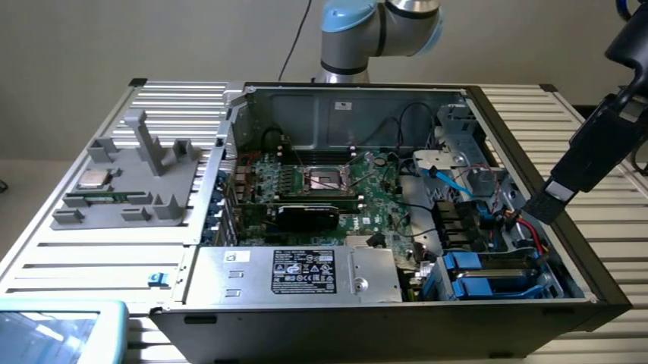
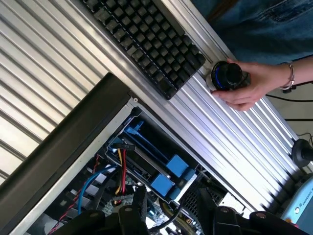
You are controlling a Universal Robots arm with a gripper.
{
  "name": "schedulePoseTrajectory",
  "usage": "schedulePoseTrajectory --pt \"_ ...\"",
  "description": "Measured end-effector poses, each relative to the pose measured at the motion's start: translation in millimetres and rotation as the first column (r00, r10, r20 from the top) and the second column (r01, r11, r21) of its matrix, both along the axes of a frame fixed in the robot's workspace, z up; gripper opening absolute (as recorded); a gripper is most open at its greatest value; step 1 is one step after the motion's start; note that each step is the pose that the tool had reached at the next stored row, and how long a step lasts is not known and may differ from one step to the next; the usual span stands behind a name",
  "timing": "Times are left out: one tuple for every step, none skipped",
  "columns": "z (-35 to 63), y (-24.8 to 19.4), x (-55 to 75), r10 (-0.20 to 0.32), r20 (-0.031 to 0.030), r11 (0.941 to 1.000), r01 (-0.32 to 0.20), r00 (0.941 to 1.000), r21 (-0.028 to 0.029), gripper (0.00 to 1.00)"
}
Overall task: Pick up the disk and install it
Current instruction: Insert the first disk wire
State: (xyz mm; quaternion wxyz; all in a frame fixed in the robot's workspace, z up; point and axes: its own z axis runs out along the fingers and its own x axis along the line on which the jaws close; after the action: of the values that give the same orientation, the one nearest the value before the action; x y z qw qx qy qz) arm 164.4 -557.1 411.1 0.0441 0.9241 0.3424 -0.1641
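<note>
Gripper [image 1: 542,206] tilted over the drive bay [image 1: 511,265], jaws spread and empty; we see 2 blue carriers [image 2: 168,175], disk faces hidden.

1. A plain, pale beige wall [image 1: 121,38] stands behind the open computer case [image 1: 405,318].
2. The case sits on a table [image 1: 61,250] of ribbed silver aluminium slats, which extends past the case on both sides of the exterior view.
3. On the exterior view's left of the case, a grey moulded fixture tray [image 1: 132,182] lies on the slats.
4. Further from the case on that side, past the table's edge, a paler strip [image 1: 30,171] shows, seemingly floor.
5. A black keyboard [image 2: 146,44] lies on the slats near the case's outer side wall.
6. The light is uneven. The slats around the case carry bright streaks, while the case's interior is darker.
</note>
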Motion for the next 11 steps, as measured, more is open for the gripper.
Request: schedulePoseTrajectory --pt "0.0 0.0 0.0 0.000 0.0000 1.0000 0.000 1.0000 0.0000 0.53" --pt "0.0 0.0 0.0 0.000 0.0000 1.0000 0.000 1.0000 0.0000 0.53" --pt "0.0 0.0 0.0 0.000 0.0000 1.0000 0.000 1.0000 0.0000 0.53" --pt "0.0 0.0 0.0 0.000 0.0000 1.0000 0.000 1.0000 0.0000 0.53" --pt "0.0 0.0 0.0 0.000 0.0000 1.0000 0.000 1.0000 0.0000 0.53" --pt "0.0 0.0 0.0 0.000 0.0000 1.0000 0.000 1.0000 0.0000 0.53" --pt "0.0 0.0 0.0 0.000 0.0000 1.0000 0.000 1.0000 0.0000 0.53" --pt "0.0 0.0 0.0 0.000 0.0000 1.0000 0.000 1.0000 0.0000 0.53" --pt "0.0 0.0 0.0 0.000 0.0000 1.0000 0.000 1.0000 0.0000 0.53" --pt "0.0 0.0 0.0 0.000 0.0000 1.0000 0.000 1.0000 0.0000 0.53" --pt "0.0 0.0 -0.1 0.000 0.0000 1.0000 0.000 1.0000 -0.0001 0.53"
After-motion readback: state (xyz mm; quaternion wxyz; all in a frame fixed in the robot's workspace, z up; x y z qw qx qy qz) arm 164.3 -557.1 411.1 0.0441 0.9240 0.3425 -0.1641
